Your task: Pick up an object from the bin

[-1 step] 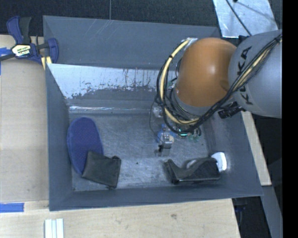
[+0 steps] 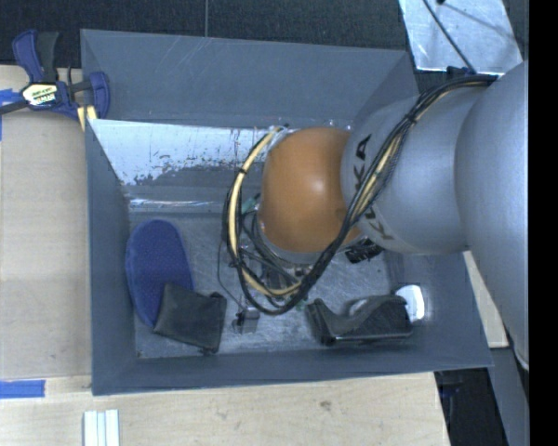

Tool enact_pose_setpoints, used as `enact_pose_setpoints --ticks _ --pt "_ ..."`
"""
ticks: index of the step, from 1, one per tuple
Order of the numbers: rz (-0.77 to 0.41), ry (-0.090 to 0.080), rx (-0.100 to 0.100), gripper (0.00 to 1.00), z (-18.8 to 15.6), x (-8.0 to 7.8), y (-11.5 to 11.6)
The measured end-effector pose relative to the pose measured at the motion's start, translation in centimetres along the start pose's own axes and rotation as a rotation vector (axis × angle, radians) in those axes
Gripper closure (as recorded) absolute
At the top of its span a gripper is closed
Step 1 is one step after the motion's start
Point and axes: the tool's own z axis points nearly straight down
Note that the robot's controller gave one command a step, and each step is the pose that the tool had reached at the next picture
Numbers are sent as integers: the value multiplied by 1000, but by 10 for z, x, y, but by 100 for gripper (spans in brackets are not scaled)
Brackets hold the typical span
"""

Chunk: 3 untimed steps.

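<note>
Orange wrist cover (image 2: 302, 193) hides the grip, state we cannot tell; loose cables (image 2: 260, 291) could snag the nearby dark pouch (image 2: 191, 316).

Three loose things are lying in the grey bin (image 2: 107, 268): one blue oval pad (image 2: 154, 266), one dark grey folded block (image 2: 192, 317), and one black elongated thing with a white end (image 2: 370, 321).

Three loose things in the bin (image 2: 107, 249)

A blue oval thing (image 2: 154, 263) lay at the left. A dark grey floppy thing (image 2: 192, 317) lay on its lower end, touching it. Well apart, at the front right, lay a black thing (image 2: 365, 323) with a small white piece (image 2: 412, 303) at its right end.
</note>
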Motion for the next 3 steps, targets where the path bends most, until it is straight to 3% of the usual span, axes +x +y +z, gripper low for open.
enact_pose_setpoints --ticks 1,2,3 --pt "-394 -14 5 0 58 20 48" --pt "-392 -11 3 100 59 21 49" --pt "-370 -17 3 100 -104 -9 40"
